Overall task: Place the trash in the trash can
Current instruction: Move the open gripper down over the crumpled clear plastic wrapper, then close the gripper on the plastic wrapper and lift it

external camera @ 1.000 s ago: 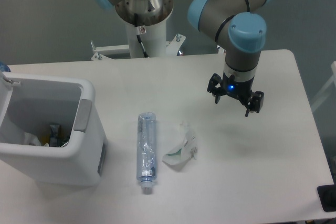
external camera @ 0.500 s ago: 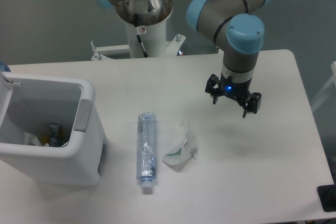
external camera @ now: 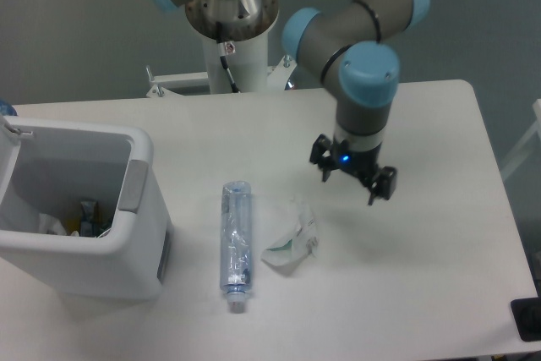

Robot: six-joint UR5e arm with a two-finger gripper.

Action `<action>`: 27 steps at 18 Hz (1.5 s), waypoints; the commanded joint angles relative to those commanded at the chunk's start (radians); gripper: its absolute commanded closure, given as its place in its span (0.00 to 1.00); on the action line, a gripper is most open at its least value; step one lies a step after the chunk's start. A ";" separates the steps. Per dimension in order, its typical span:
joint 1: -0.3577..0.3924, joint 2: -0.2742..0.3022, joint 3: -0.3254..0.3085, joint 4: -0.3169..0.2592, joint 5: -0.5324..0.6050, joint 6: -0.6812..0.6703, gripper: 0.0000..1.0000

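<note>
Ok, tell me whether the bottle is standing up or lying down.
Lying down. The bottle rests flat on the table, its white cap toward the near edge, between the trash can and the wrapper.

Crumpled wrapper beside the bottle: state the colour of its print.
Green print on clear plastic; the wrapper shows in the fixed camera view.

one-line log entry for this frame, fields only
phase: approach | gripper: open, empty, above table right of wrapper | bottle: flat on table | bin: left, some trash inside
</note>
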 joint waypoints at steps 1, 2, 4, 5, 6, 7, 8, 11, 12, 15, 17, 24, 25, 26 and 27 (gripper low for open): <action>-0.015 0.000 -0.012 0.000 0.000 -0.017 0.00; -0.031 0.001 -0.031 0.000 0.000 -0.026 0.00; -0.045 -0.006 -0.054 0.002 0.003 -0.037 0.00; -0.045 -0.021 -0.055 0.006 0.003 -0.035 0.00; -0.045 -0.034 -0.049 0.008 0.005 -0.035 0.05; -0.045 -0.044 -0.040 0.005 0.003 -0.038 0.39; -0.045 -0.048 -0.035 0.006 0.002 -0.040 0.79; -0.045 -0.049 -0.026 0.047 0.002 -0.045 1.00; -0.045 -0.049 -0.026 0.061 0.002 -0.052 1.00; -0.045 -0.048 -0.009 0.064 0.000 -0.069 1.00; -0.043 -0.048 0.011 0.064 -0.002 -0.092 1.00; -0.031 -0.066 0.123 0.069 -0.050 -0.186 1.00; -0.023 -0.066 0.138 0.069 -0.067 -0.201 1.00; -0.017 -0.063 0.150 0.069 -0.089 -0.212 1.00; -0.011 -0.055 0.161 0.069 -0.112 -0.224 1.00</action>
